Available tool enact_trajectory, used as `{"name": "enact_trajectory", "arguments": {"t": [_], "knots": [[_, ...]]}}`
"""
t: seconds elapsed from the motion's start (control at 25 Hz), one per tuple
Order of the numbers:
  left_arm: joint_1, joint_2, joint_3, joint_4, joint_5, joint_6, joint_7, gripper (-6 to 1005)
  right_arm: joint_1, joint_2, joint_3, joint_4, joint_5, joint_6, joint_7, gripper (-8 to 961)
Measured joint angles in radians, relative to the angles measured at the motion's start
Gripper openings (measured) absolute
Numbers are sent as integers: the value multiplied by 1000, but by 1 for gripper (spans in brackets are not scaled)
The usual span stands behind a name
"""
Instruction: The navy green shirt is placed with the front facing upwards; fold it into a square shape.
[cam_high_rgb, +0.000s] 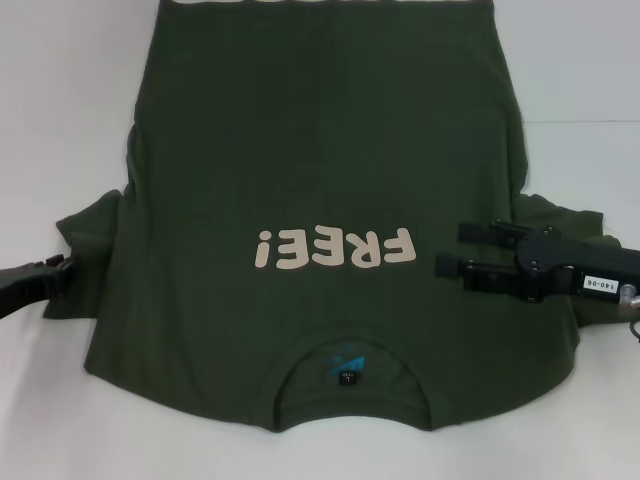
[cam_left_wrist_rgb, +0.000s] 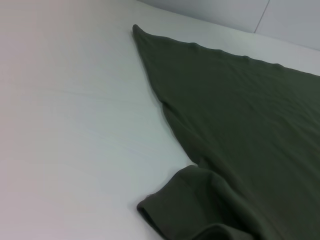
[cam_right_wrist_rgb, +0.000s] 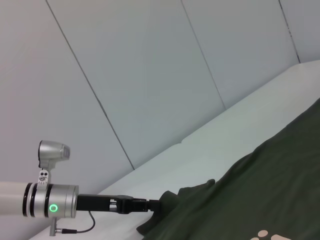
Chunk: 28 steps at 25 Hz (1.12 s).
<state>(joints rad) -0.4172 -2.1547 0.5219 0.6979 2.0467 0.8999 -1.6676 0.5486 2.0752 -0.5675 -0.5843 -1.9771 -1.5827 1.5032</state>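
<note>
Nearest you, the navy green shirt (cam_high_rgb: 320, 230) lies face up on the white worktop (cam_high_rgb: 60, 100), collar by the near edge, "FREE!" lettering (cam_high_rgb: 333, 248) showing, hem running to the far edge. Your left claw (cam_high_rgb: 62, 268) reaches in level from the worktop's left edge and touches the left sleeve (cam_high_rgb: 85, 255); you cannot tell its grip. Your right claw (cam_high_rgb: 450, 250) hovers level above the right chest, fingers (cam_high_rgb: 480, 231) spread apart, holding nothing.

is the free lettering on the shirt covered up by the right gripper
No. In the head view the right gripper hovers beside the cream lettering on the navy green shirt, leaving every letter visible.
</note>
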Motion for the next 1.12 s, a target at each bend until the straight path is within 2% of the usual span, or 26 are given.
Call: {"name": "enact_trajectory", "arguments": {"t": [0.48,1.12], "knots": [[-2,3,0,8,0,-1,0,9,-4,0,0,0,4,4,0,891],[5,32,-22,95,59,-42,-17,2,2,11,0,38,29,8,-4,888]]}}
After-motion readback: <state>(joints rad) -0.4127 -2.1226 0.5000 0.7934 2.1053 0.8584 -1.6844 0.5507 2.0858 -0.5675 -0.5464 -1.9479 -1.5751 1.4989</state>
